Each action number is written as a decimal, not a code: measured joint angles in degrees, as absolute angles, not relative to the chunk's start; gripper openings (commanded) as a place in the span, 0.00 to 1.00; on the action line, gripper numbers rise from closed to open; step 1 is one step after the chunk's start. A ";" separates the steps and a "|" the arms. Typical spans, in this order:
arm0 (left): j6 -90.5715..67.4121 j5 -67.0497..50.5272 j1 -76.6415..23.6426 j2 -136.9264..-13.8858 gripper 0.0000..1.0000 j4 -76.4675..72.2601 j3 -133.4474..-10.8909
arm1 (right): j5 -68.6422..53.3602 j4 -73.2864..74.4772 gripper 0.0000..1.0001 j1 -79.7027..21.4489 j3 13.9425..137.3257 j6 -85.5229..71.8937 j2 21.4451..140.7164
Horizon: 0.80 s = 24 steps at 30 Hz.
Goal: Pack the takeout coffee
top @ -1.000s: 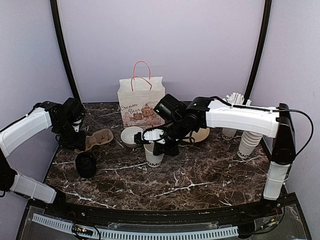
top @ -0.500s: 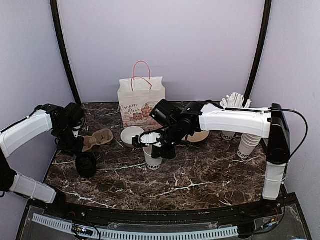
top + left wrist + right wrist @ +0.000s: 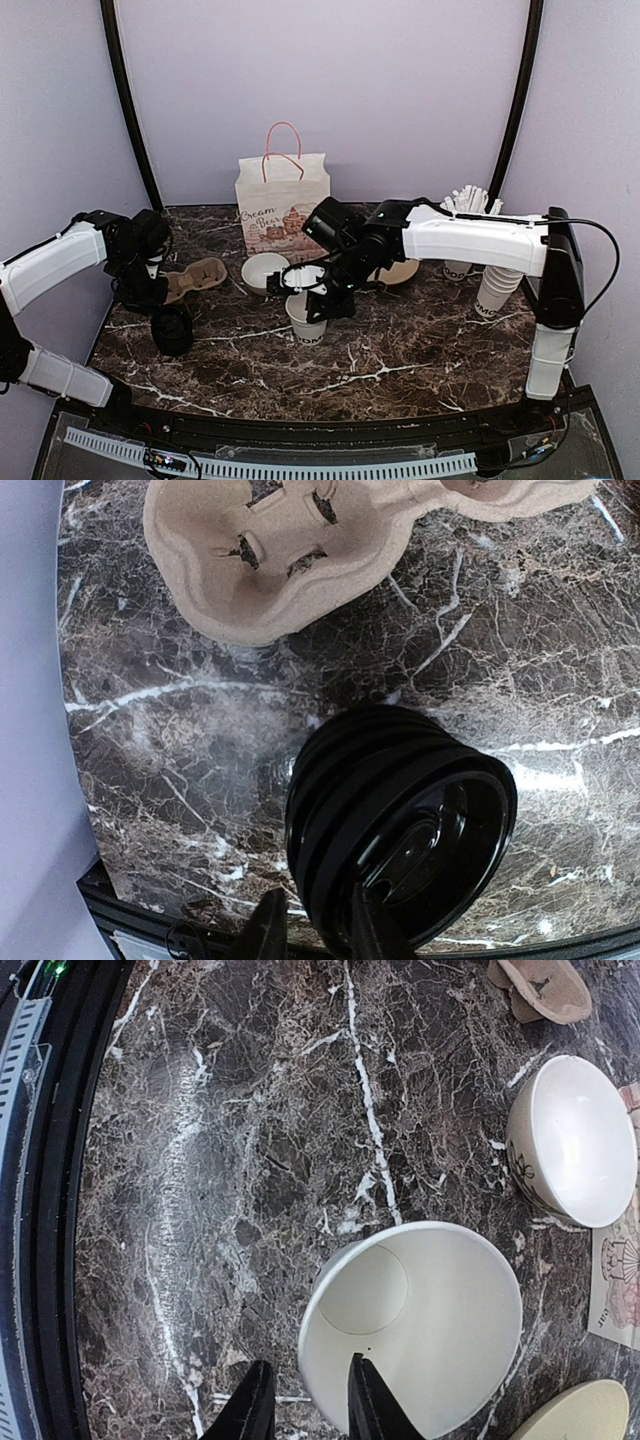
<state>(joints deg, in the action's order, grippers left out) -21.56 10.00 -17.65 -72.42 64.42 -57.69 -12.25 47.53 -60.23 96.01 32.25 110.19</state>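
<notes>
Table layout, noted from your arms' side at the near edge.

You had the paper bag [image 3: 283,205] at back centre, by the rear edge. Before it, left to right, sat the cup carrier [image 3: 195,277], the bowl [image 3: 264,272] and a flat disc [image 3: 400,270]. The lid stack [image 3: 172,328] stood upright in front of the carrier, near your left edge. The open cup [image 3: 307,318] stood mid-table, just in front and right of the bowl. On your far right the cup stack [image 3: 497,290] stood, with the stick cup [image 3: 468,200] behind it.
</notes>
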 measured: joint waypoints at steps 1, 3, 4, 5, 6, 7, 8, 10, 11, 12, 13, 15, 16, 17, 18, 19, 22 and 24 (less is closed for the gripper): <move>-21.56 10.11 -17.80 -72.71 0.20 64.45 -57.69 | -12.32 47.88 0.25 -60.23 96.01 32.25 109.38; -21.45 10.41 -17.91 -73.63 0.19 64.84 -58.02 | -12.45 48.25 0.25 -60.23 96.01 32.21 107.57; -21.43 10.55 -17.91 -74.04 0.19 64.95 -58.17 | -12.45 48.38 0.25 -60.23 96.01 32.16 106.85; -21.43 10.68 -17.91 -74.43 0.19 65.01 -58.28 | -12.47 48.49 0.25 -60.23 96.01 32.14 105.80; -21.41 10.79 -17.91 -74.78 0.19 65.08 -58.39 | -12.49 48.51 0.25 -60.23 96.01 32.08 104.77; -21.39 10.81 -17.91 -75.02 0.19 65.10 -58.48 | -12.51 48.51 0.25 -60.23 96.01 32.01 103.90; -21.39 10.79 -17.91 -75.22 0.18 65.14 -58.57 | -12.53 48.49 0.25 -60.20 96.01 31.99 102.98; -21.41 10.81 -17.98 -75.57 0.17 65.32 -58.78 | -12.58 48.47 0.25 -59.90 96.01 31.90 101.95; -21.41 10.85 -18.02 -75.70 0.16 65.39 -58.85 | -12.62 48.47 0.25 -59.83 96.01 31.81 101.62; -21.39 10.98 -18.06 -75.79 0.15 65.49 -58.89 | -12.64 48.47 0.25 -59.70 96.01 31.75 101.49; -21.37 11.05 -18.17 -75.83 0.12 65.56 -58.89 | -12.64 48.49 0.25 -59.55 96.01 31.59 101.49; -21.30 11.14 -18.28 -75.85 0.09 65.73 -58.89 | -12.64 48.53 0.25 -59.22 96.01 31.40 101.49; -21.32 11.16 -18.28 -75.88 0.08 65.82 -58.92 | -12.64 48.53 0.25 -59.07 96.01 31.35 101.49; -21.26 11.18 -18.28 -75.92 0.08 66.08 -59.05 | -12.64 48.51 0.25 -58.85 96.01 31.22 101.47; -21.28 11.18 -18.31 -75.96 0.07 66.30 -59.29 | -12.64 48.53 0.24 -58.70 96.01 31.18 101.47; -21.28 11.18 -18.31 -76.03 0.06 66.54 -59.61 | -12.67 48.56 0.24 -58.52 96.01 31.14 101.47; -21.39 11.22 -18.46 -76.07 0.05 67.85 -62.11 | -13.13 48.75 0.25 -57.89 96.01 30.96 101.36; -21.37 11.18 -18.57 -76.01 0.05 68.82 -64.69 | -13.91 49.36 0.25 -57.28 96.01 30.83 101.12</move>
